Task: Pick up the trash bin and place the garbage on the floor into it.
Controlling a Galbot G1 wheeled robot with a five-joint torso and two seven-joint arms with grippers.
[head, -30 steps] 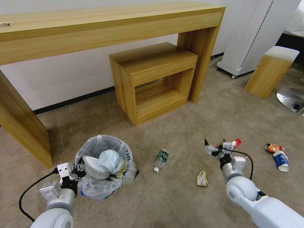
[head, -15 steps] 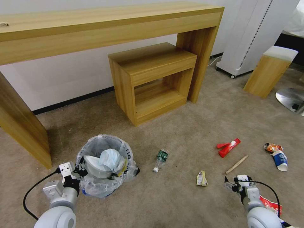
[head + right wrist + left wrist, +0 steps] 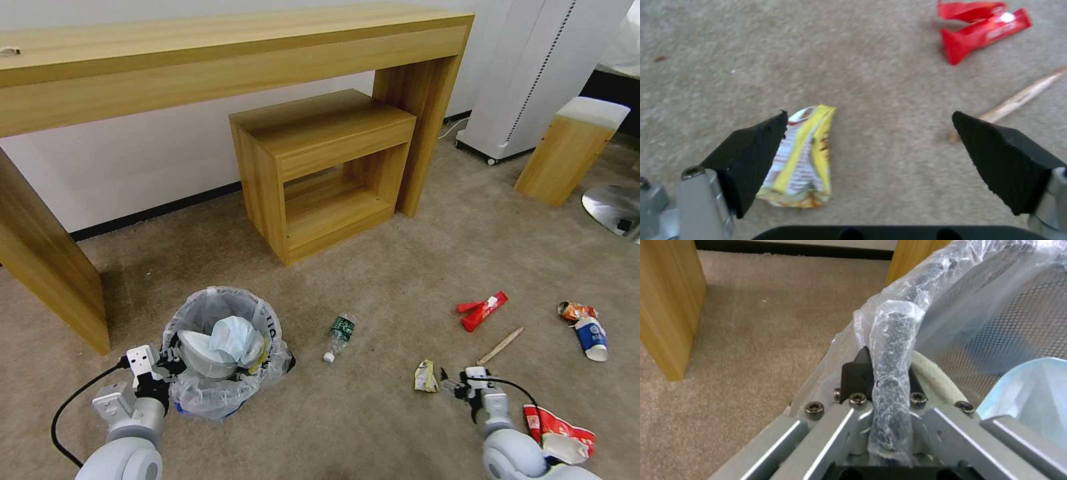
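Note:
The trash bin (image 3: pixel 200 395) stands on the floor (image 3: pixel 373 280), lined with a crinkly plastic bag and holding a white slipper and a blue face mask (image 3: pixel 230 337). My left gripper (image 3: pixel 175 360) is shut on its near rim; the left wrist view shows the bag-wrapped rim (image 3: pixel 893 350) pinched between the jaws of that gripper (image 3: pixel 889 386). My right gripper (image 3: pixel 459 388) hangs open just above the carpet beside a crumpled yellow wrapper (image 3: pixel 425 375). In the right wrist view the wrapper (image 3: pixel 804 160) lies by one finger of this gripper (image 3: pixel 869 146), between the two.
More garbage lies around: a green-label bottle (image 3: pixel 341 333), a red packet (image 3: pixel 481 310), a wooden stick (image 3: pixel 500 345), an orange wrapper (image 3: pixel 577 310), a blue-white cup (image 3: pixel 591 337), a red-white wrapper (image 3: pixel 559 433). A wooden side table (image 3: pixel 320 173) and desk leg (image 3: pixel 47 280) stand behind.
My right arm drew back from the red packet toward me and lower, then shifted left to the yellow wrapper, still open. The left gripper kept its hold on the bin.

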